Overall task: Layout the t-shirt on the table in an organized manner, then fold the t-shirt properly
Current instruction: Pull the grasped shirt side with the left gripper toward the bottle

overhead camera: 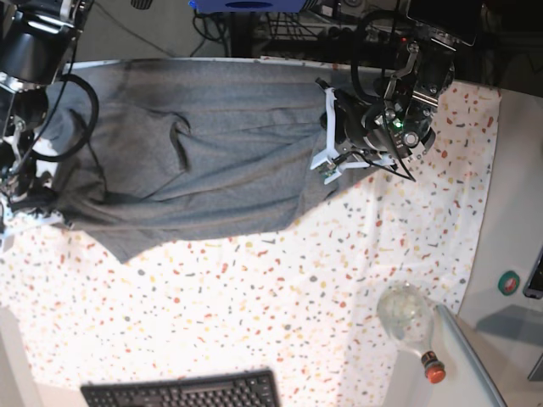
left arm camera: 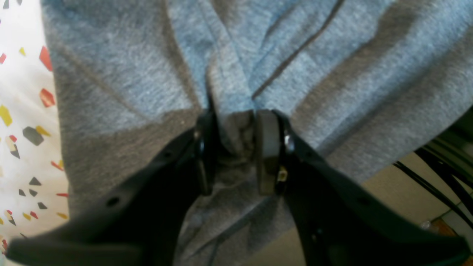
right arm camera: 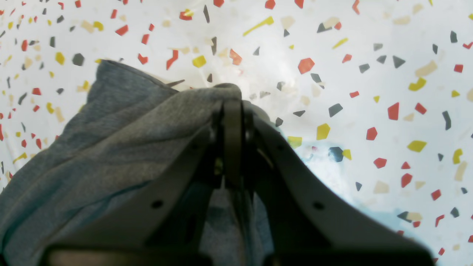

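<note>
A black keyboard (overhead camera: pixel 182 392) sits at the near edge. A clear bottle (overhead camera: pixel 411 322) with a red cap lies near a plain grey side surface (overhead camera: pixel 517 220). Dark cables (overhead camera: pixel 212 25) trail behind.

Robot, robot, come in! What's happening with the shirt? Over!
Right gripper clamped on t-shirt, left gripper still closing on it. Shirt stretched across table. Bottle well clear.

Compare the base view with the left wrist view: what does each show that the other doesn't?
Only base: the whole spread t-shirt, a keyboard, a bottle and both arms.
Only left wrist: the left gripper with its pads closing around a bunch of grey fabric, and black cables beyond the shirt's edge.
Both: the t-shirt on the speckled table.
</note>
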Robot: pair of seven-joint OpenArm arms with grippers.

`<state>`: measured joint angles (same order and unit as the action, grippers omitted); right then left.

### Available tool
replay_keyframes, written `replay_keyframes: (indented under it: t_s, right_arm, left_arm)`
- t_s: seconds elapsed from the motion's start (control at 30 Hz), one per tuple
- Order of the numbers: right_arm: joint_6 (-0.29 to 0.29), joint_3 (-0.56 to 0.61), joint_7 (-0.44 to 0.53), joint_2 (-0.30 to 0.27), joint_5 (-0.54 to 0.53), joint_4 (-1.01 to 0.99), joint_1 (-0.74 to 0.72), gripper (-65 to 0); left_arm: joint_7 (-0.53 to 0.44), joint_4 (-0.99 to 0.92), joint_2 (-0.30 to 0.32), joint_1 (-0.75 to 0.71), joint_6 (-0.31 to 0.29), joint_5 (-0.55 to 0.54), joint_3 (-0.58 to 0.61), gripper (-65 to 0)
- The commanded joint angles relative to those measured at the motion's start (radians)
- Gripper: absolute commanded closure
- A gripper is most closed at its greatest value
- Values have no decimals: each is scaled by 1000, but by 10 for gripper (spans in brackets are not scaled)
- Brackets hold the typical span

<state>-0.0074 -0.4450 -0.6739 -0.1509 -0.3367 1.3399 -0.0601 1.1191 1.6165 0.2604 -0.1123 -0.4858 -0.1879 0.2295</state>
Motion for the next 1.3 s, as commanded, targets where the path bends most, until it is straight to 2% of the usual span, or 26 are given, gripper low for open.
replay_keyframes:
  t_s: [0.0,0.13,0.27,0.5,0.6,0.67,0.77,0.83,1.03,1.2,1.27]
  right_arm:
    - [2,-2,16,-16,-2,8,-17,0]
    - [2,-2,18,-16,-2,2,-17,0]
    - [2,-2,18,-16,-2,2,-20,0]
    - [2,-1,18,-16,-2,6,-22,0]
    - [4,-1,18,-22,0,0,-45,0]
    - [19,12,18,-46,0,-23,-74,0]
    - [97,76,18,-95,0,-52,-122,0]
    - [105,97,18,-114,0,-55,-152,0]
    - [111,110,21,-163,1,-125,-231,0]
    - [117,114,147,-204,1,-267,-275,0]
    - [134,153,202,-229,1,-326,-295,0]
  left_arm:
    - [-4,18,4,7,2,-5,-5,-160]
    - [-4,18,6,7,2,-5,-5,-150]
    - [-4,18,7,9,2,-3,-3,0]
    - [-4,103,12,20,2,1,-14,0]
    - [-4,163,12,30,2,6,-123,0]
    - [-3,155,12,75,2,6,-164,0]
    - [-3,110,17,139,2,8,-184,0]
    - [-3,78,38,178,2,8,-184,0]
    - [-3,31,52,268,3,8,-250,0]
    - [-3,-9,53,316,3,8,-252,0]
    - [-4,-18,53,323,3,8,-253,0]
